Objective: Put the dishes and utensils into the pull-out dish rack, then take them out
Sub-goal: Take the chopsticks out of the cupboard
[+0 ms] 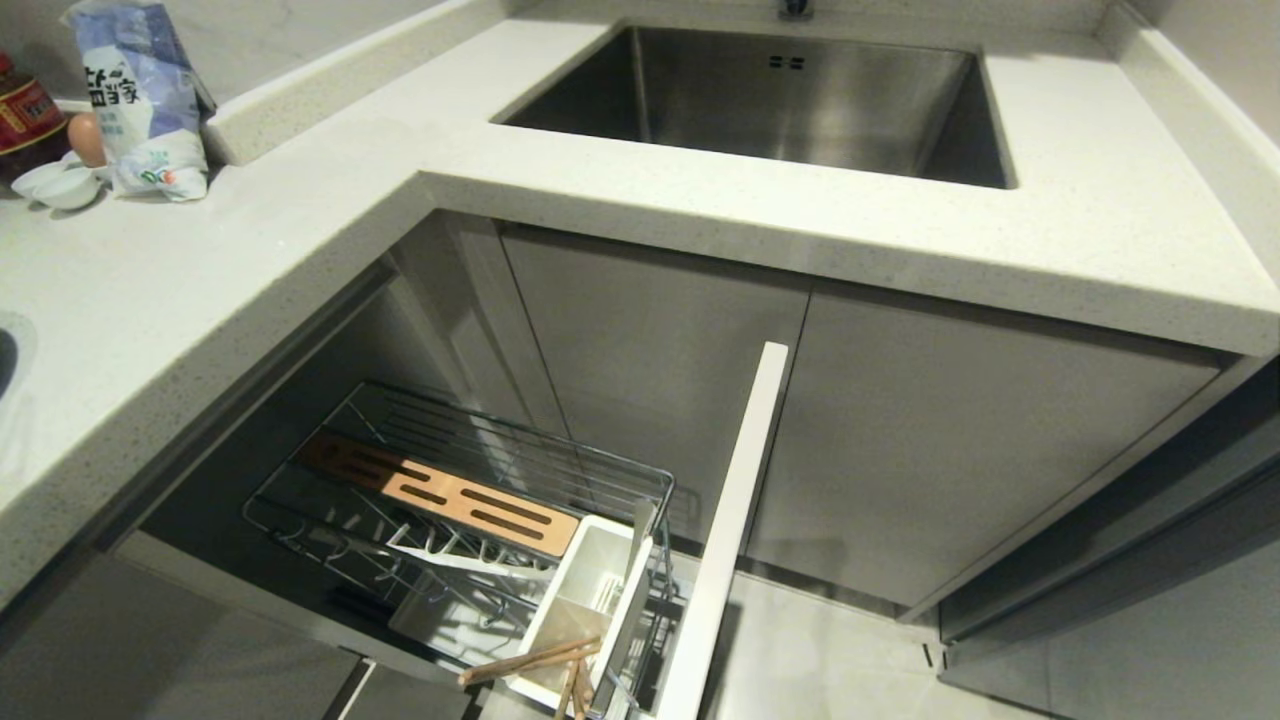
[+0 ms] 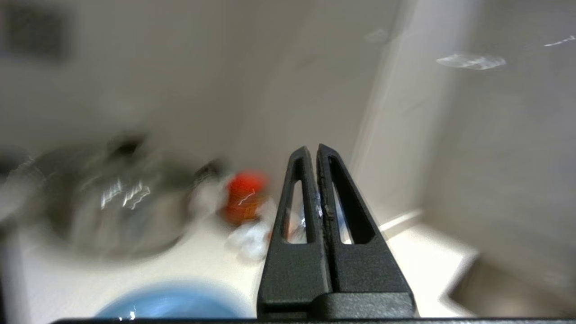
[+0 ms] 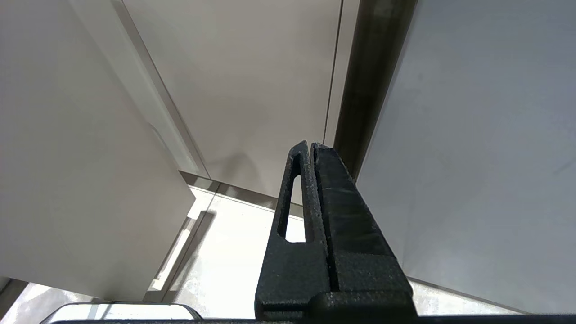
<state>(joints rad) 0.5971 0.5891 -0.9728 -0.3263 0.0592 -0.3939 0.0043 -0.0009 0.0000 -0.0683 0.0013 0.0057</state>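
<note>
The pull-out dish rack (image 1: pixel 610 462) stands drawn out below the counter, with its wooden strip (image 1: pixel 440 490), white caddy (image 1: pixel 592 570) and white panel front (image 1: pixel 735 500). Several light-wood chopsticks (image 1: pixel 530 662) lie tilted in the caddy's near end. No dishes stand among the prongs, and I cannot pick out the spoon. Neither arm shows in the head view. In the blurred left wrist view my left gripper (image 2: pixel 313 148) is shut and empty over the counter, with a pale-blue dish (image 2: pixel 171 306) just under it. My right gripper (image 3: pixel 310 145) is shut and empty, facing cabinet doors.
A steel sink (image 1: pixel 800 100) is set in the counter at the back. A bag (image 1: pixel 140 100), a dark bottle (image 1: pixel 25 115), an egg and white saucers (image 1: pixel 60 185) stand at the far left. The left wrist view shows a blurred steel pot (image 2: pixel 117 202) and a red-capped bottle (image 2: pixel 245 195).
</note>
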